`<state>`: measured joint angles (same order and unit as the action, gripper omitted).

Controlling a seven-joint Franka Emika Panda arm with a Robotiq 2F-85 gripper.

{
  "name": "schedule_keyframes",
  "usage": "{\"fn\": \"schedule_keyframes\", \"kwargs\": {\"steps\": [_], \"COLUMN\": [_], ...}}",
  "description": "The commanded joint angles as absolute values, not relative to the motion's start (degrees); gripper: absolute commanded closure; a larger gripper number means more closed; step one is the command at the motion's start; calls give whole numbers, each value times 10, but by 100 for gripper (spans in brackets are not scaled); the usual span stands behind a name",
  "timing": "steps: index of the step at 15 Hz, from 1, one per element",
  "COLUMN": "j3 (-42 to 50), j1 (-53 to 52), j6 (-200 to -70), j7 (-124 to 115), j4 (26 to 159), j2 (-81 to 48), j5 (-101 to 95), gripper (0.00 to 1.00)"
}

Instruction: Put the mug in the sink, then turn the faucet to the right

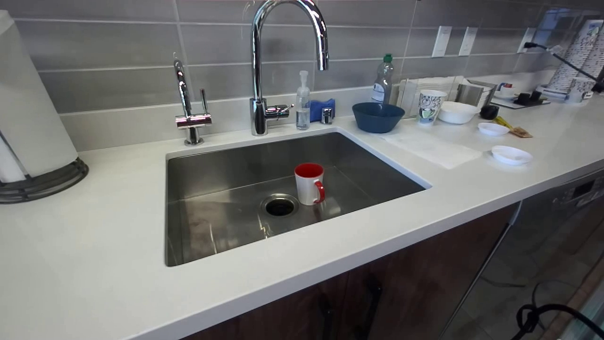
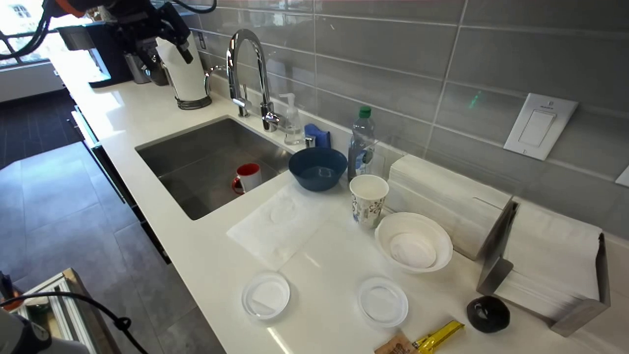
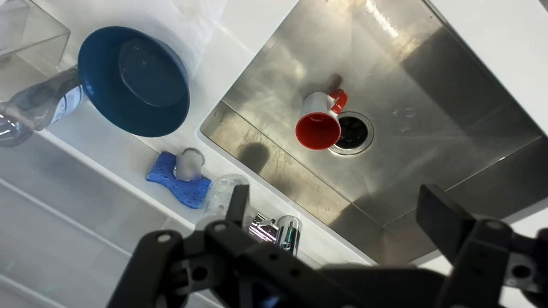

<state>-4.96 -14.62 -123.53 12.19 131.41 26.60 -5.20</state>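
Observation:
The white mug with red inside and red handle (image 1: 306,190) stands upright in the steel sink (image 1: 207,177), beside the drain. It also shows in the sink in an exterior view (image 2: 251,179) and in the wrist view (image 3: 318,128). The tall chrome faucet (image 1: 257,75) arches behind the sink, its side lever (image 1: 279,111) pointing right there. In the wrist view the faucet's base (image 3: 289,233) is partly hidden behind my left finger. My gripper (image 2: 168,58) is open and empty, high beyond the faucet, near the paper towel roll. The wrist view shows the gripper's fingers (image 3: 334,199) wide apart.
A small second tap (image 1: 189,113) stands left of the faucet. A soap dispenser (image 1: 303,101), blue sponge (image 1: 322,108), blue bowl (image 1: 378,118) and dish soap bottle (image 1: 383,80) stand right of it. A paper cup (image 2: 368,199) and white bowl (image 2: 414,243) stand farther along.

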Motion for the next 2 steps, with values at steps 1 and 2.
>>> {"fn": "schedule_keyframes", "kwargs": {"steps": [1, 2], "j3": [-50, -44], "j1": [-136, -136], "j6": [-1252, -1263], "j7": [133, 136], "j4": [1341, 1361], "j2": [286, 301], "j5": [-42, -40], "gripper": [0, 0]}}
